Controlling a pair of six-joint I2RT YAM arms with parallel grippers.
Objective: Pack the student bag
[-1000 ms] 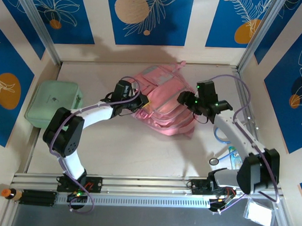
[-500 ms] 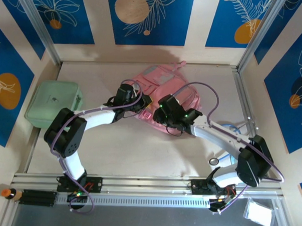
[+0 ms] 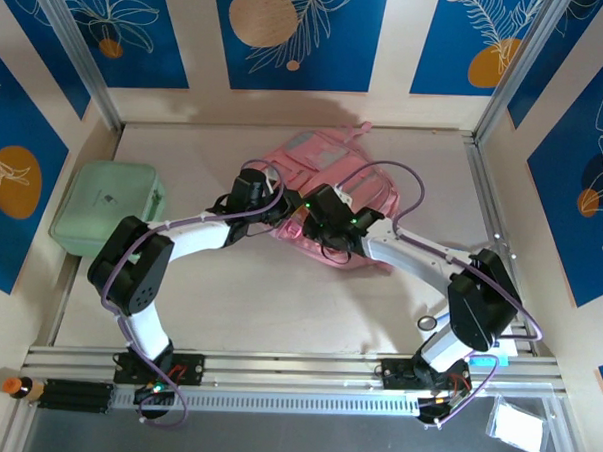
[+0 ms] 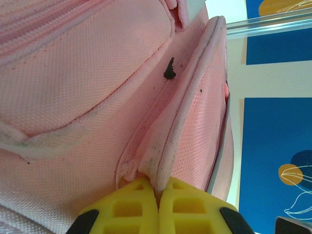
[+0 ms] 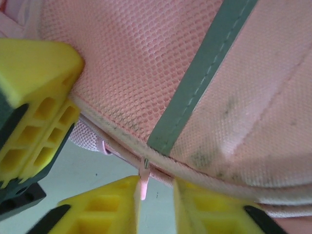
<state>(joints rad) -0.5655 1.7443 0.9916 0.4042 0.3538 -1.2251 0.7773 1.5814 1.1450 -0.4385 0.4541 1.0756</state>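
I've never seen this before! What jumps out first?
A big pink student bag lies in the middle. The left tool pinches its fabric edge, and the right tool straddles a tiny zipper pull. A mint-green case sits far left.

— What do the two arms look like from above?
— The left arm (image 3: 196,236) and the right arm (image 3: 420,259) match: white tube links between bulky black joint housings (image 3: 129,269). A thin lilac cable (image 3: 399,168) runs along each.
— Any lights?
— Small green lights (image 3: 309,203) glow on the right arm's black wrist. More tiny lights dot the black bases (image 3: 155,372), at seven and five o'clock in the top view.
— And the end effectors?
— The left end effector (image 4: 158,190) has yellow moulded fingers (image 4: 131,204) with square hollow cells, edged in black. The right end effector (image 5: 155,197) is built the same.
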